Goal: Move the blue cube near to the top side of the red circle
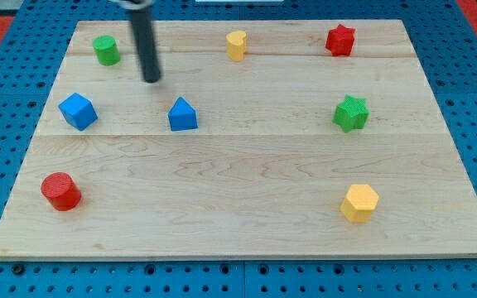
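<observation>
The blue cube (77, 111) sits at the board's left, above the red circle (60, 191), a short red cylinder near the bottom-left corner. A wide gap of bare wood lies between them. My tip (152, 80) is at the end of the dark rod coming down from the view's top. It stands up and to the right of the blue cube, apart from it, and up-left of a blue triangular block (182, 114).
A green cylinder (105, 50) stands at the top left, left of the rod. A yellow heart (236, 45) and a red star (339, 40) are along the top. A green star (351, 112) is at the right, a yellow hexagon (359, 203) at the bottom right.
</observation>
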Robot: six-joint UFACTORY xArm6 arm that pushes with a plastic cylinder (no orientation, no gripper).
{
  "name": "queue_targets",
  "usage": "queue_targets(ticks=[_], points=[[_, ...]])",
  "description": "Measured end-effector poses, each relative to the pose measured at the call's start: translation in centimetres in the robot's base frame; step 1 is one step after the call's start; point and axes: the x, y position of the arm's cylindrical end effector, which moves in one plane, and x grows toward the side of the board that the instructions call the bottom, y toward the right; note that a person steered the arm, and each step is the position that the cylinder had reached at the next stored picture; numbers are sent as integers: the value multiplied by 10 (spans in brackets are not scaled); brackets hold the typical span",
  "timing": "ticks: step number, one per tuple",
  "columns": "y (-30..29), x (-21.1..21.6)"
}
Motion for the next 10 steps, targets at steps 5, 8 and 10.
queue_targets(ticks=[5,8,10], points=[[-2,-9],[-47,43],[-29,69]])
